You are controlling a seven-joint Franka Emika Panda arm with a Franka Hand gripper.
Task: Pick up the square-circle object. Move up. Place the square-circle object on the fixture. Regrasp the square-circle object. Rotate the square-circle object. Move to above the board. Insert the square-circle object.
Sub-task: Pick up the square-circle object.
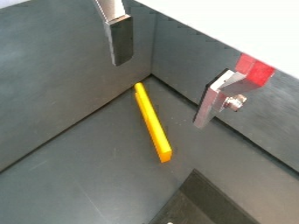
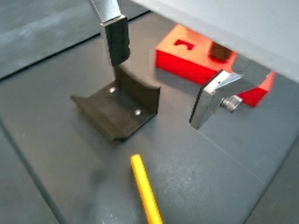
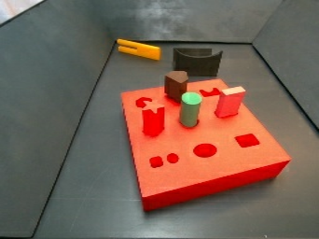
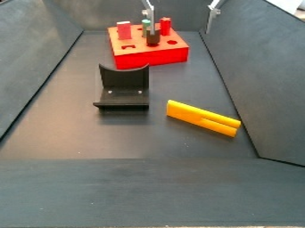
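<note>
a robot lab bench — grey walled bin [image 4: 71, 134], gripper [image 1: 163, 74] overhead.

Matt yellow square-circle object [image 1: 152, 122], brushed-metal pincer [image 1: 163, 77] fingers, smooth dull-grey floor [image 4: 131, 142].

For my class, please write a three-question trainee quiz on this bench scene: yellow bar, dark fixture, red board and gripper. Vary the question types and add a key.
1. True or false: the gripper holds the square-circle object.
2. In a side view, which stands on the board? A) a green cylinder B) a blue ball C) a white cup
3. Fill in: in a side view, the fixture lies between the yellow bar and the ____.

Key
1. False: the fingers are apart with nothing between them; the bar lies on the floor.
2. A
3. board
</note>
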